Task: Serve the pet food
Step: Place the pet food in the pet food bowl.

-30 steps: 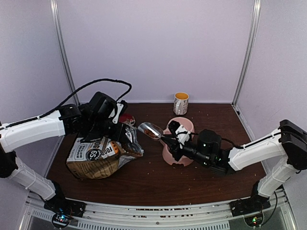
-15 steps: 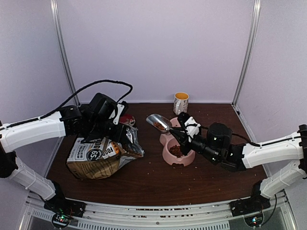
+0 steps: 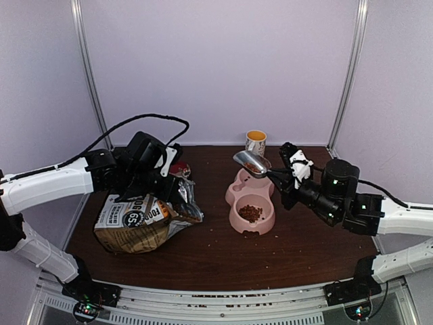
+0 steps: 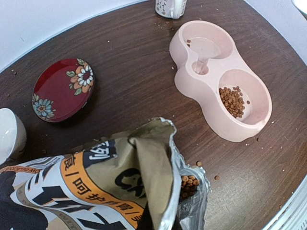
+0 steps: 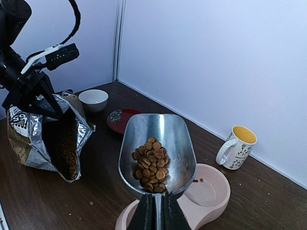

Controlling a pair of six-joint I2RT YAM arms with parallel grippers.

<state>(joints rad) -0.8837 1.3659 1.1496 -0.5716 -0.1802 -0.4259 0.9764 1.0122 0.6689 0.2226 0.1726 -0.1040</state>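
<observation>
Steel scoop [image 5: 158,143]: its handle is clamped between the narrowly set fingers of the right gripper [image 5: 154,212]. The scoop is held above the far basin of the pink double bowl [image 3: 233,196] and carries a load of brown kibble [image 5: 152,165] in its rear half.

The near basin of the double bowl contains a small pile of kibble; the far basin holds only a few pellets.

Left gripper [image 3: 164,177]: closed on the open top edge of the tan bag [image 3: 139,220], to the left of the double bowl. The foil-lined mouth of the bag faces the double bowl, with kibble visible inside.

A yellow-lined mug [image 3: 255,144] stands behind the double bowl. A red floral saucer [image 4: 62,89] lies to its left, behind the bag, and a white bowl [image 5: 93,99] sits beyond the saucer. Loose pellets are scattered on the brown table [image 3: 304,237] around the double bowl.
</observation>
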